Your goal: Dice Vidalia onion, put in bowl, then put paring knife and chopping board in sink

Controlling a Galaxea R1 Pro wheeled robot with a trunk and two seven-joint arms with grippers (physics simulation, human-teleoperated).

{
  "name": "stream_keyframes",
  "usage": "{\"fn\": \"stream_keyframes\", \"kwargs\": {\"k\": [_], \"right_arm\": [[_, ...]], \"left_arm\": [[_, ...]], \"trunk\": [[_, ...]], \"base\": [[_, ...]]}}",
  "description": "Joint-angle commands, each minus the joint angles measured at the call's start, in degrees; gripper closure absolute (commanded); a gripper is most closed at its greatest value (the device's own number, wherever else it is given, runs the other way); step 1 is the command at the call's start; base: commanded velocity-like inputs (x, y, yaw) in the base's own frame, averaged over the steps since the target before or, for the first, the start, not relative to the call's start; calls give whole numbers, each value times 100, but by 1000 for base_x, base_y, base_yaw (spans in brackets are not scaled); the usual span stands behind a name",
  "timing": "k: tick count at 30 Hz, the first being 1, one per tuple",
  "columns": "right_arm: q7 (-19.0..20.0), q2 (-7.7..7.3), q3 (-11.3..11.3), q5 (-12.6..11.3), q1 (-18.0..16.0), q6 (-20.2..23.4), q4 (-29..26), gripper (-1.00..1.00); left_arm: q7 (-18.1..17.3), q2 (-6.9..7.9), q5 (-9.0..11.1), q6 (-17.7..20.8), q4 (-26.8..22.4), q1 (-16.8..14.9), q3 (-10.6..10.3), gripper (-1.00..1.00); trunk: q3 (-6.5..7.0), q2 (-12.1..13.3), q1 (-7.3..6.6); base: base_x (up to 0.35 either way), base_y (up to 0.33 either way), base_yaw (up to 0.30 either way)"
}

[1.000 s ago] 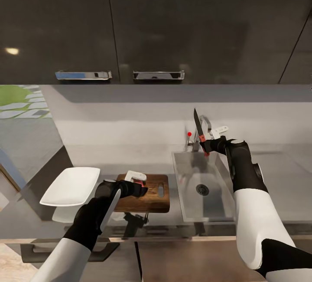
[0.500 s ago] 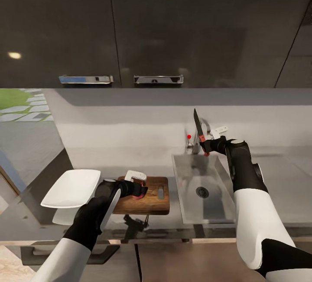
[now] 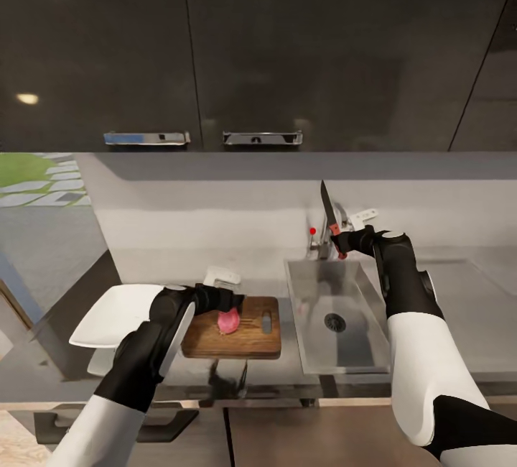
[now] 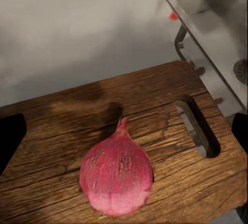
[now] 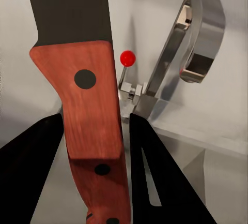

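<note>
One red onion (image 4: 117, 177) lay on the chopping board (image 3: 251, 335), lower centre; the left pincer (image 3: 231, 302) above it gaped empty. The right pincer (image 3: 343, 243) clamped the paring knife (image 3: 329, 211) upright above the sink (image 3: 337, 312).

Dark pointed blade of red-handled paring knife (image 5: 77, 79) cut off by right wrist view's edge; shallow white squarish bowl (image 3: 115, 312) partly hidden by left arm.

Your pink onion (image 3: 228, 320) lies on the brown chopping board (image 3: 251, 341), at nine o'clock from the sink (image 3: 337, 287); paring knife (image 3: 329, 213) upright.
</note>
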Motion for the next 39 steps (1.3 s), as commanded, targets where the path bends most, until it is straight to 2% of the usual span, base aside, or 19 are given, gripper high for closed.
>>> {"fn": "stream_keyframes", "kwargs": {"k": [1,2,8,11,19,20,21,22,23,24,25,27,30,39], "right_arm": [[57,8,-20,58,-8,7,-4,100],[57,10,-20,58,-8,8,5,100],[57,11,-20,58,-8,7,24,100],[57,11,-20,58,-8,7,28,100],[57,11,-20,58,-8,7,30,100],[57,11,-20,58,-8,8,30,100],[57,11,-20,58,-8,6,30,100],[57,11,-20,58,-8,7,30,100],[57,11,-20,58,-8,7,30,100],[57,11,-20,58,-8,5,30,100],[57,9,-20,58,-8,3,30,100],[57,8,-21,58,-8,2,30,100],[53,10,-21,60,-8,2,30,100],[39,10,-21,70,79,8,43,100]], "left_arm": [[-2,10,12,88,-189,-5,4,-100],[-3,61,12,155,-563,-5,1,-100],[-2,251,12,184,-1136,-5,50,-100],[-9,340,13,187,-1317,-5,85,-100],[-20,394,20,169,-1469,3,121,-100],[-20,396,20,163,-1471,3,171,-100],[-22,395,20,147,-1473,3,344,-100],[-25,393,20,138,-1474,3,422,-100],[-52,391,20,101,-1474,3,672,-100],[-97,388,24,82,-1474,3,821,-100],[-355,383,27,60,-1475,3,1035,-100],[-626,386,24,52,-1475,3,1097,-100],[-842,386,21,43,-1478,3,1127,-100],[-911,392,5,47,-1499,3,1140,-100]], "trunk": [[-5,-12,5],[4,-12,5],[59,-12,5],[87,-12,5],[160,-12,5],[169,-12,5],[178,-12,5],[187,-12,5],[197,-12,5],[206,-12,5],[215,-12,5],[233,-12,5],[250,-12,5],[255,-12,5]], "base": [[0,0,0],[0,0,0],[0,0,0],[0,0,0],[0,0,0],[0,0,-11],[0,0,-36],[0,0,-41],[0,0,-51],[0,0,-55],[0,0,-56],[0,0,-32],[0,0,-13],[0,57,-1]]}}
